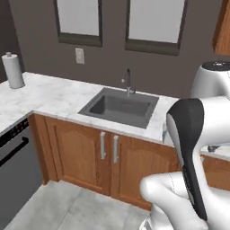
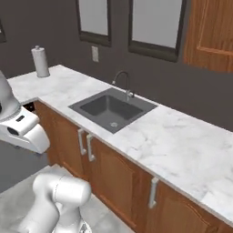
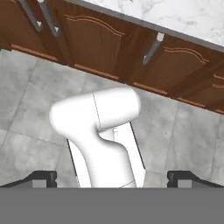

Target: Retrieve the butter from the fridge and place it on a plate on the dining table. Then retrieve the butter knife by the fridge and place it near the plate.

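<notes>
Gripper (image 3: 112,177) is standing with its two dark fingertips (image 3: 43,177) as far apart as they go, one near each lower corner of the hand view, nothing between them and nothing touching either pad. It is pointing down at the grey tiled floor (image 3: 26,113), just in front of the brown wooden cabinet doors (image 3: 94,39) with their grey bar handles (image 3: 153,48).

Landmark for everything else: the dark grey rectangular sink basin (image 2: 111,108) sunk into the white marble countertop (image 2: 182,145).
- Curved grey metal faucet (image 2: 123,82) is rising at the back edge of the sink basin, against the dark wall.
- White paper-towel roll on a grey stand (image 2: 40,61) is standing upright on the countertop, well apart from the sink basin, far to its left near the corner.
- Pale wall outlet plate (image 2: 95,53) is sitting on the wall behind and left of the sink basin.
- Two framed windows (image 2: 157,25) are hanging above and behind the sink basin.
- Dark dishwasher front (image 1: 15,166) is sitting below the countertop, left of the sink basin cabinets.

Butter, plate, fridge, butter knife, dining table: I can't tell where any of them is from these views.
</notes>
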Robot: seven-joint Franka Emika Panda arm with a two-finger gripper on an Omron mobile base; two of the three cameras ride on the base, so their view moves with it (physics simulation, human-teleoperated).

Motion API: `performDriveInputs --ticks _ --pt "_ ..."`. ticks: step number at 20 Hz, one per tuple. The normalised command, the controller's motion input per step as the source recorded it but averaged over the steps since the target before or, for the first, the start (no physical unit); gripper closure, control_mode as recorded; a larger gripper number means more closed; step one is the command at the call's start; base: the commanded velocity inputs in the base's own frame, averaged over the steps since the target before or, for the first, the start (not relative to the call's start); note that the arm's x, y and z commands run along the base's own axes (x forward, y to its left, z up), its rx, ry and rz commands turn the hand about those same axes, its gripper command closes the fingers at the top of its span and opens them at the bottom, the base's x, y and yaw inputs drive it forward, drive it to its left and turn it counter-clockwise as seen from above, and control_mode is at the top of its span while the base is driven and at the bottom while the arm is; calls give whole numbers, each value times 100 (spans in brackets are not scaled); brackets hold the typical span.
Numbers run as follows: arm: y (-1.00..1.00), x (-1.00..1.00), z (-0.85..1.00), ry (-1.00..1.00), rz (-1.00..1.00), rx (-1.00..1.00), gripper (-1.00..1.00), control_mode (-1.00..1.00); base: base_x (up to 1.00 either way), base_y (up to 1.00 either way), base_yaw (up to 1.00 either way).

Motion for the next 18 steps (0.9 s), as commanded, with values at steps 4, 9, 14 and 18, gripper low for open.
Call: performDriveInputs --ticks 4,9,14,18 --pt "0 0 0 0 0 0 -100 100 50 42 68" --pt "0 0 0 0 0 0 -100 100 36 21 66" --pt "0 0 0 0 0 0 -100 100 36 32 73" --pt "0 0 0 0 0 0 -100 100 25 29 66"
